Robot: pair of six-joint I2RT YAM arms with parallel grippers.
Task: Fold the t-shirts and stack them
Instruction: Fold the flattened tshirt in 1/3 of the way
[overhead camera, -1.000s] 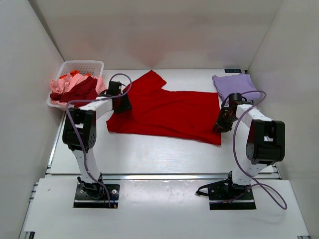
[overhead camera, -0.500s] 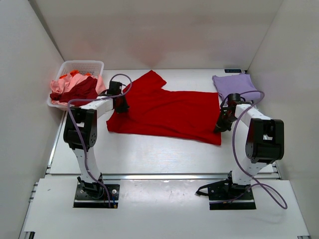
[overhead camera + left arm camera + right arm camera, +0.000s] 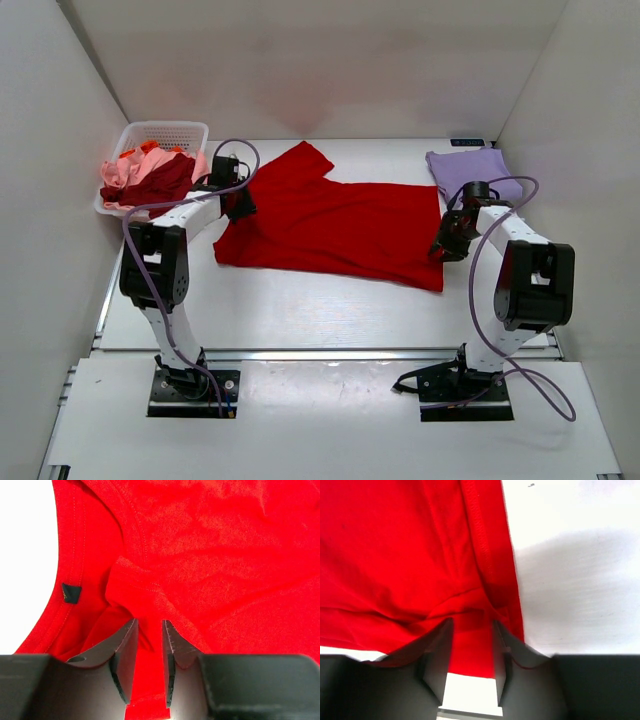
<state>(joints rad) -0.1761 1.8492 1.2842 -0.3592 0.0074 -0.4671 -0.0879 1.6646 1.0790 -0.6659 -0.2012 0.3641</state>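
Maybe set to drop or bunch the bright red cloth t-shirt (image 3: 340, 230) lying flat on the white surface (image 3: 300, 300), with left jaws and right jaws half shut round its edges, grip unclear.

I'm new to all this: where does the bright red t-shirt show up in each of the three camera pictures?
Top external: the red t-shirt lies spread across the middle of the table.
Left wrist: the red t-shirt fills nearly the whole picture, neckline at the left.
Right wrist: the red t-shirt covers the left and middle, its hem running downward.
Shared landmark: the white table, bare beside the shirt's edge in every view.
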